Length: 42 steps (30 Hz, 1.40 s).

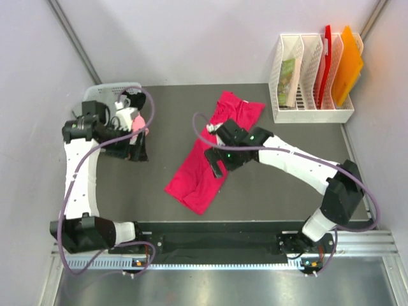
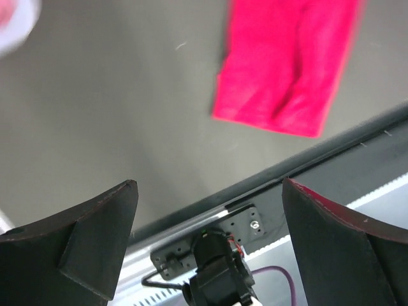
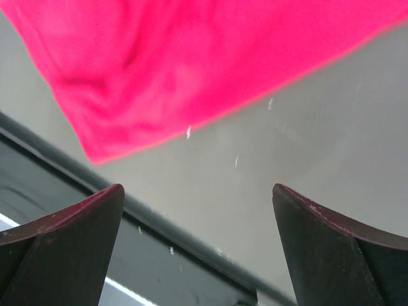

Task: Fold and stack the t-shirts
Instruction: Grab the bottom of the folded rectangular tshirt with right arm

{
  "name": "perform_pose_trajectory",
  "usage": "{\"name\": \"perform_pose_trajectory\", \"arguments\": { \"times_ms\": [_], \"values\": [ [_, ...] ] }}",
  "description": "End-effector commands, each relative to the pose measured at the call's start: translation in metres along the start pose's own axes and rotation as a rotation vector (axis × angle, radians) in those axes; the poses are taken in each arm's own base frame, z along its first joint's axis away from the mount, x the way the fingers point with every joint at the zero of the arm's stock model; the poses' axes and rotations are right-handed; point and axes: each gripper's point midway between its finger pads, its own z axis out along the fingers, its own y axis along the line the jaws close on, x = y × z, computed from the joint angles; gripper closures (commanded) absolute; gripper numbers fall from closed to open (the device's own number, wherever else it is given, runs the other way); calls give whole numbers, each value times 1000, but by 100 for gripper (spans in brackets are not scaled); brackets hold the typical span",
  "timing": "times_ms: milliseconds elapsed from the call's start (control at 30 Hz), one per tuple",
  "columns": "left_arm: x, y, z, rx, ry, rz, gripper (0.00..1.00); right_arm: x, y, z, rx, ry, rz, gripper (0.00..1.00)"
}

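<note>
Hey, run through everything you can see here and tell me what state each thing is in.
Crimson t-shirt: lying on the table as a long narrow strip, ungripped.
Left gripper: open, empty.
Right gripper: open, empty, above the shirt's edge.
Basket: upright, contents mostly hidden by the left arm.
Red and orange folders: standing upright in the rack.
</note>
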Motion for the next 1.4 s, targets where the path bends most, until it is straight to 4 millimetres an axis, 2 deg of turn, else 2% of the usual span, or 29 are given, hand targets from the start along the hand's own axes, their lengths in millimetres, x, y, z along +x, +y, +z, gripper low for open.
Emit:
{"name": "perform_pose_trajectory", "arguments": {
  "times_ms": [0,33,67,100,133,167,200,233,267,300,333,367,400,433,467,533,633,833,867,900,933,1167,1367],
  "values": [
    [26,29,9,-116,36,-80,1,2,27,-36,59,-116,-71,0],
    [26,35,11,-139,33,-85,1,10,48,-37,45,-108,-111,0],
    [31,38,16,-147,52,-109,1,15,54,-31,62,-84,-139,0],
    [31,40,17,-153,54,-118,1,8,64,-35,78,-109,-159,0],
    [26,44,21,-159,34,-112,1,12,81,-34,69,-107,-195,0],
    [30,46,28,-158,45,-132,1,16,91,-23,80,-81,-221,0],
    [28,46,33,-141,45,-135,1,8,103,-26,82,-100,-230,0],
    [27,46,36,-131,45,-140,1,13,122,-24,66,-96,-256,0],
    [24,48,41,-121,53,-159,1,19,132,-8,82,-65,-280,0],
    [22,49,44,-113,55,-170,1,13,145,-9,73,-80,-285,0],
    [17,48,46,-100,48,-176,1,19,161,-6,58,-69,-312,0],
    [16,49,49,-89,59,-180,1,27,168,11,79,-33,-333,0],
    [15,49,52,-79,62,-182,1,19,181,9,64,-53,-335,0],
    [14,51,53,-83,66,-186,1,26,188,13,67,-35,-358,1],
    [15,55,57,-86,79,-186,1,31,193,25,78,-14,-366,0],
    [15,60,61,-98,89,-184,1,29,202,30,64,-21,-347,0],
    [19,63,67,-89,120,-179,1,34,202,44,71,-8,-323,9],
    [19,64,67,-82,118,-142,1,42,189,70,114,36,-279,19],
    [19,65,67,-85,117,-137,1,42,188,74,112,37,-271,22],
    [19,65,67,-85,119,-133,1,42,186,78,112,39,-259,33],
    [19,65,67,-86,119,-135,1,38,183,81,111,40,-242,36],
    [18,68,71,-88,131,-160,1,35,169,107,125,54,-219,37],
    [11,72,71,-107,111,-205,1,36,161,117,128,63,-226,36]
  ]
}}
